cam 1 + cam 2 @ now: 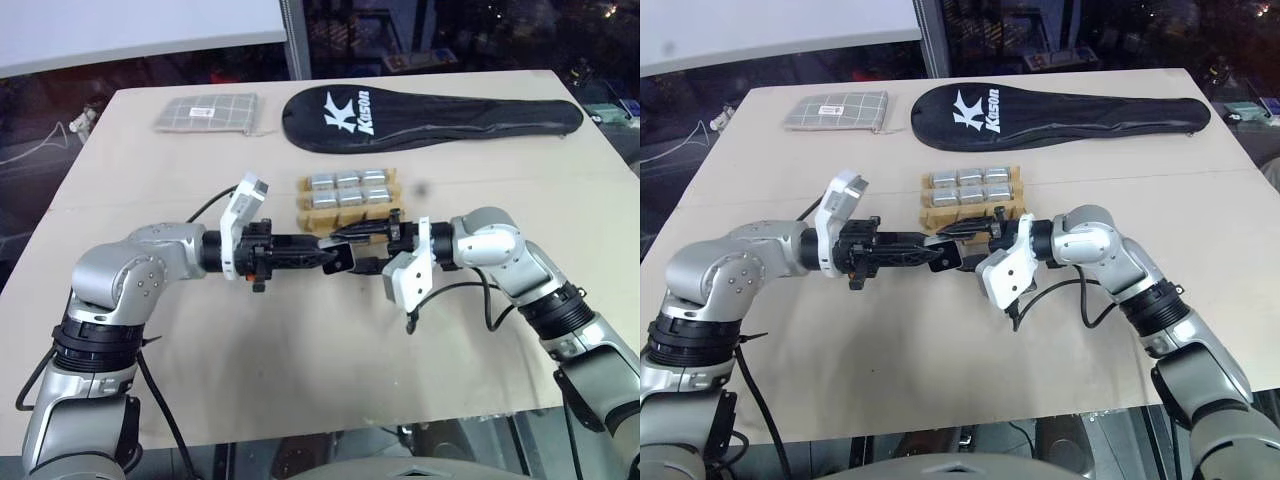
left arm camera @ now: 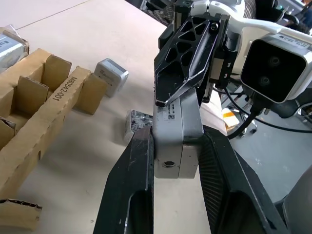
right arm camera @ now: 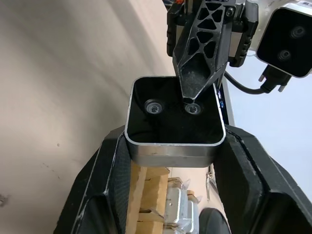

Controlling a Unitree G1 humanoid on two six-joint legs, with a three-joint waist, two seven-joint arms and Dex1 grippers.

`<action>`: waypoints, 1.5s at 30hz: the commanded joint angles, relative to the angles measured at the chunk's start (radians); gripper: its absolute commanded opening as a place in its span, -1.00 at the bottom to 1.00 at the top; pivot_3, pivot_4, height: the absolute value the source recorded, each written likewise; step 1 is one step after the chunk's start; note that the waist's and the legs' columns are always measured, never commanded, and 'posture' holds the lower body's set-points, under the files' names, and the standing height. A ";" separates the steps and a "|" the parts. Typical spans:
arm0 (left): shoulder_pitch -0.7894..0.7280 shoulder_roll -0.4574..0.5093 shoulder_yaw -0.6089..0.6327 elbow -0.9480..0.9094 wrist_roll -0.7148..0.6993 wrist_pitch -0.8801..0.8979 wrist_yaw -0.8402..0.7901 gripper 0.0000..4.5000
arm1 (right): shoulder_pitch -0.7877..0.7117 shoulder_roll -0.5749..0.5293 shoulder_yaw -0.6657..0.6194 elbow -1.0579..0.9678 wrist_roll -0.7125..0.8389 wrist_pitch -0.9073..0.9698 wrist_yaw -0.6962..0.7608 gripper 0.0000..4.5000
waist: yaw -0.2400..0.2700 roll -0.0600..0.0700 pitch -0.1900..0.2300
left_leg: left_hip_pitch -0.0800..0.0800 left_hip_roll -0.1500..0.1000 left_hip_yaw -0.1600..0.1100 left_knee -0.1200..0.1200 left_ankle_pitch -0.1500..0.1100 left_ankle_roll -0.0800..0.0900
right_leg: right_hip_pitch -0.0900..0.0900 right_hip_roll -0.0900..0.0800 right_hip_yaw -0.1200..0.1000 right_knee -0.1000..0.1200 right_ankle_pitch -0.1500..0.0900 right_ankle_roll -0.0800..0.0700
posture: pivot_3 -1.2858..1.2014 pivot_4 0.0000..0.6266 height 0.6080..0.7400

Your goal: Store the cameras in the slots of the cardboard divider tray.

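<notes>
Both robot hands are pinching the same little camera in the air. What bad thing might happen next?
The camera is held by the left gripper and the right gripper together, above the table. If one lets go too early or both pull, it might slip and fall. The tray sits close behind, so a swinging arm could bump it. A loose camera lies beside the tray and might get knocked.

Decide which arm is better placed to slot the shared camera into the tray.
Probably left: the left gripper clamps the camera by its sides, with the tray and its empty slots close alongside. The right gripper also grips it.
</notes>
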 commanded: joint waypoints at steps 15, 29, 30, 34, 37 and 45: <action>-0.075 0.041 -0.032 0.035 0.093 -0.083 -0.096 -0.70 | 0.055 -0.017 -0.041 -0.067 0.108 0.119 0.022 0.96 | 0.000 -0.001 0.000 | 0.001 0.000 0.004 0.002 0.000 0.000 | -0.002 0.001 0.004 0.007 0.000 0.000 | 0.03 -0.52 1.00; -0.291 -0.079 -0.090 0.521 0.377 -0.613 -0.266 -0.70 | 0.642 -0.345 -0.564 -0.553 1.020 1.032 0.025 0.96 | 0.012 -0.003 0.000 | 0.000 0.000 0.005 0.003 -0.003 0.005 | -0.001 -0.001 0.004 0.006 0.000 0.000 | 0.03 -0.52 1.00; -0.318 -0.097 -0.092 0.583 0.396 -0.658 -0.277 -0.70 | 0.694 -0.347 -0.625 -0.557 1.046 1.048 0.019 0.96 | 0.008 -0.005 0.000 | 0.000 0.000 0.005 0.003 -0.003 0.006 | -0.001 -0.001 0.004 0.006 0.000 0.000 | 0.03 -0.52 1.00; -0.413 -0.155 -0.110 0.790 0.478 -0.808 -0.320 -0.70 | 0.947 -0.330 -0.820 -0.581 1.023 1.005 0.098 0.96 | 0.014 -0.007 -0.001 | 0.000 0.000 0.006 0.005 -0.003 0.006 | 0.000 0.000 0.004 0.007 0.001 0.002 | 0.03 -0.52 1.00; -0.454 -0.184 -0.109 0.898 0.517 -0.882 -0.345 -0.70 | 1.083 -0.260 -0.905 -0.582 0.984 0.905 0.156 0.96 | 0.016 -0.008 -0.001 | -0.001 0.000 0.007 0.006 -0.003 0.007 | 0.000 0.000 0.003 0.007 0.001 0.002 | 0.03 -0.52 1.00; -0.486 -0.212 -0.094 1.013 0.574 -0.974 -0.379 -0.70 | 1.166 -0.213 -0.989 -0.551 0.973 0.797 0.288 0.96 | 0.001 -0.010 0.000 | 0.001 0.001 0.012 0.016 -0.005 0.011 | 0.003 0.001 0.010 0.007 0.003 0.013 | 0.03 -0.52 1.00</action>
